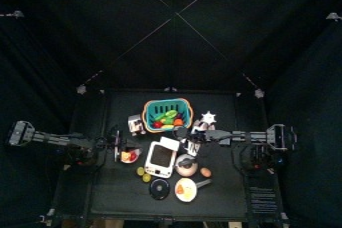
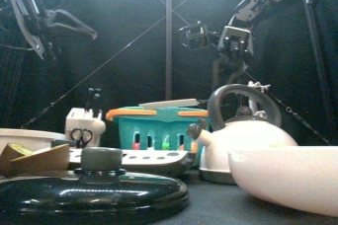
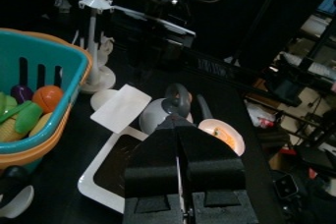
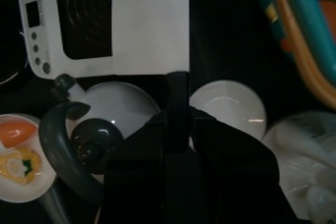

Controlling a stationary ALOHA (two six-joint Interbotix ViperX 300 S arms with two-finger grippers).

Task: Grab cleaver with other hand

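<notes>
Here the left claw (image 3: 178, 105) rises from the bottom middle of the left wrist frame, its two black blocks pressed close with only a thin seam between them. It appears to be holding nothing. The cleaver's flat, white, squarish blade juts toward the centre left of the frame, above the black desk (image 3: 151, 71).

At the left edge sits a teal plastic basket (image 3: 39, 56) with slotted walls, and a spindly white rack (image 3: 94, 17) stands at the upper left.

In the right wrist frame, the right claw (image 4: 178, 85) is a dark mass in the lower middle; whether it is spread or pressed together cannot be told. Left of it is a rounded white kettle (image 4: 112, 105) with a dark arched handle. Right of it is a smooth white bowl (image 4: 226, 105).
</notes>
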